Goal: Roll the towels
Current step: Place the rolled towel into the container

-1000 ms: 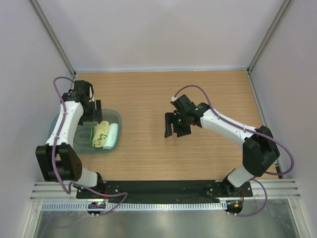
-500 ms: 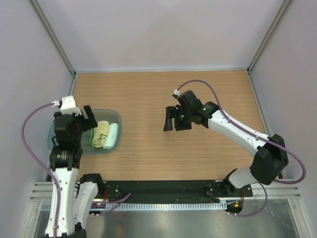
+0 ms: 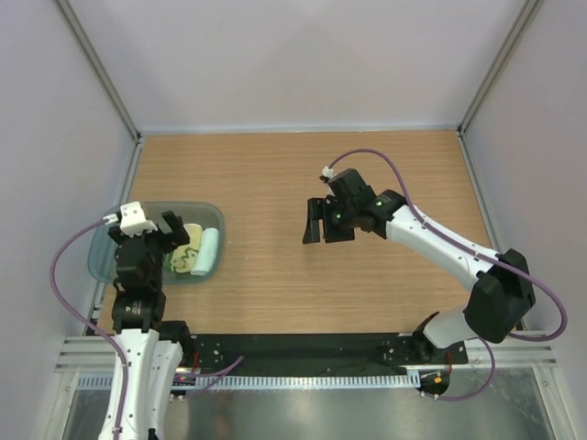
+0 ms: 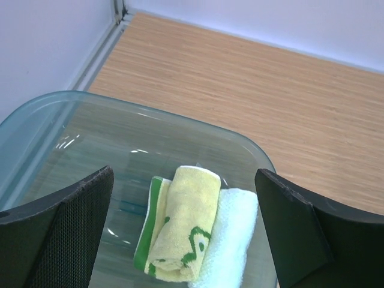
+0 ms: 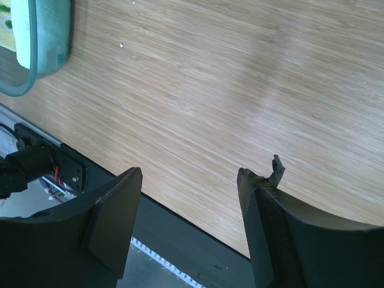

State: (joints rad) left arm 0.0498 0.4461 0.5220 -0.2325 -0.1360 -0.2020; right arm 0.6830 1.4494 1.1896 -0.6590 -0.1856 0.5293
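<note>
The left pincer (image 4: 184, 174) hangs wide apart and empty above the translucent bin (image 4: 198, 123). Inside the bin both towels lie rolled and touching, the green-and-cream towel (image 4: 180, 228) to the left of the pale mint towel (image 4: 228, 240). The right pincer (image 5: 187, 174) is also spread and empty, over the desk (image 5: 240, 78) well away from the bin.

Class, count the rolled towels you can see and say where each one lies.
2. The green-and-cream patterned towel lies rolled in the plastic bin; the pale mint towel lies against it, in the same bin. Another could hide beneath, though none shows.
</note>
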